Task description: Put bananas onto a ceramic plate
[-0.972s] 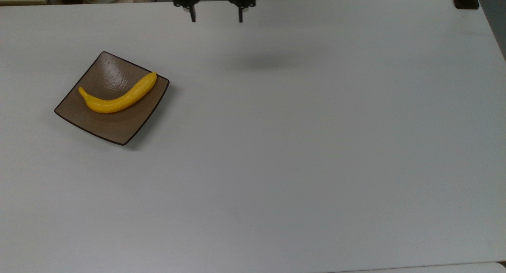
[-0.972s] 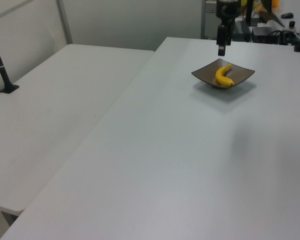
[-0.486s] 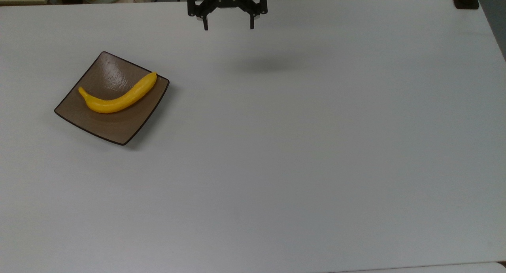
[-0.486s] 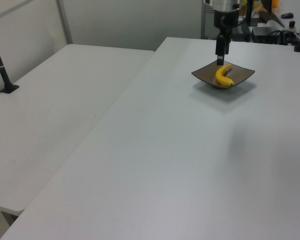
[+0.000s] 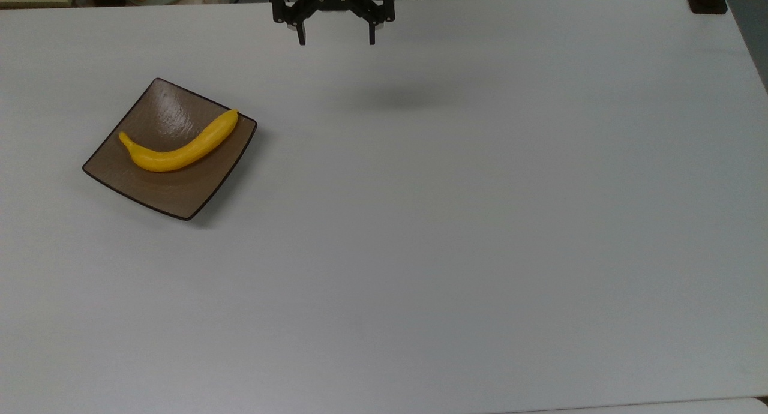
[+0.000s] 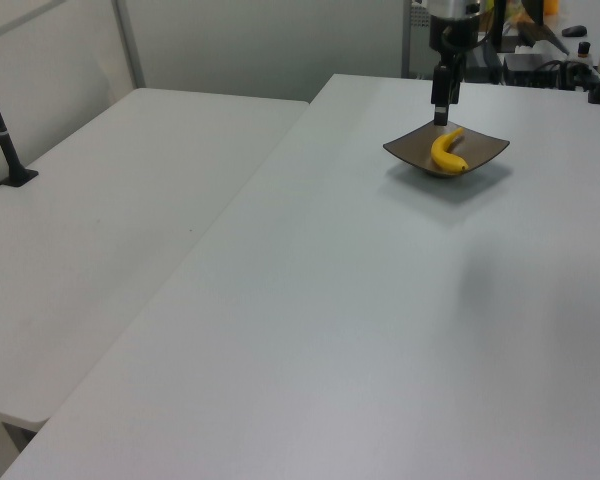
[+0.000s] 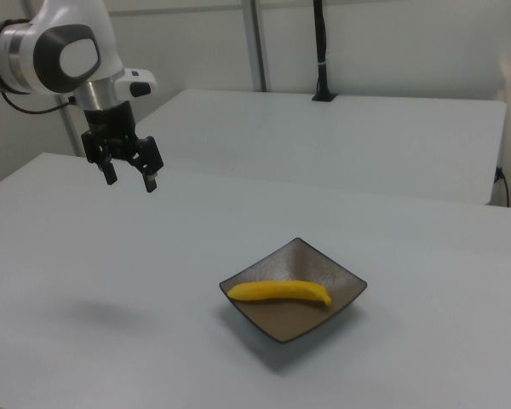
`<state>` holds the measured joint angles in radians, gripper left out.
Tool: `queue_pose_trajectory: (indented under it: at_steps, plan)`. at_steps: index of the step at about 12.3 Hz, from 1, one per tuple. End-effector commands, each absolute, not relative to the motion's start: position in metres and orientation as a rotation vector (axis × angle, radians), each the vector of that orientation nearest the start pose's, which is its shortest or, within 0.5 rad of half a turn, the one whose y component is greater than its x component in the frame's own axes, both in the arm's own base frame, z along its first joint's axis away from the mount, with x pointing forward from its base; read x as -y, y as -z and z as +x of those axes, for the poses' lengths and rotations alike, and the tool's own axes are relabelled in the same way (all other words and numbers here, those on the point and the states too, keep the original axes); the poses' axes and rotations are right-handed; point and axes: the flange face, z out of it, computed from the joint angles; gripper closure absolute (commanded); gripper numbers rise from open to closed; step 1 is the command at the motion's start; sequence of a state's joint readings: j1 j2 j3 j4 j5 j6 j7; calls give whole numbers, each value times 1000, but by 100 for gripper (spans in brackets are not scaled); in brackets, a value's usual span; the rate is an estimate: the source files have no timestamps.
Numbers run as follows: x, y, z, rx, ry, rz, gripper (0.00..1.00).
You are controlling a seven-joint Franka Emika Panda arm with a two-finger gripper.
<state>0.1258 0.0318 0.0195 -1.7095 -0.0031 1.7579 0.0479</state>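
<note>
Banana (image 5: 179, 148) lying flat on the square taupe-brown ceramic plate (image 5: 180, 195), its curved body spanning the plate nearly from one corner to the opposite; in the top view the blunt end reaches the plate's right corner and the tapered end points toward the top view's left. The plate, with a thin dark rim and glossy rippled surface, rests on the white table (image 5: 456, 234) in the top view's left part. In the right view the banana (image 7: 280, 292) sits in the plate's (image 7: 283, 327) shallow centre, and in the left view the banana (image 6: 447, 150) and plate (image 6: 404, 149) lie at the table's far end.

Gripper (image 5: 335, 41) of the white Franka arm (image 7: 60, 55) suspended above the table, well apart from the plate, at the top view's upper edge; its two black fingers (image 7: 152, 181) point downward, spread wide, holding nothing. A soft shadow (image 5: 399, 96) falls on the bare tabletop near the gripper. A second white table (image 7: 349, 128) stands behind, bearing a black post (image 7: 321, 51).
</note>
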Motion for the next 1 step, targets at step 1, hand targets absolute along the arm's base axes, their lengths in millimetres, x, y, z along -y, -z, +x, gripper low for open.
queue_pose_trajectory:
  at_steps: [1]
  plan:
    - [-72, -560, 560, 121, 63, -3123, 0]
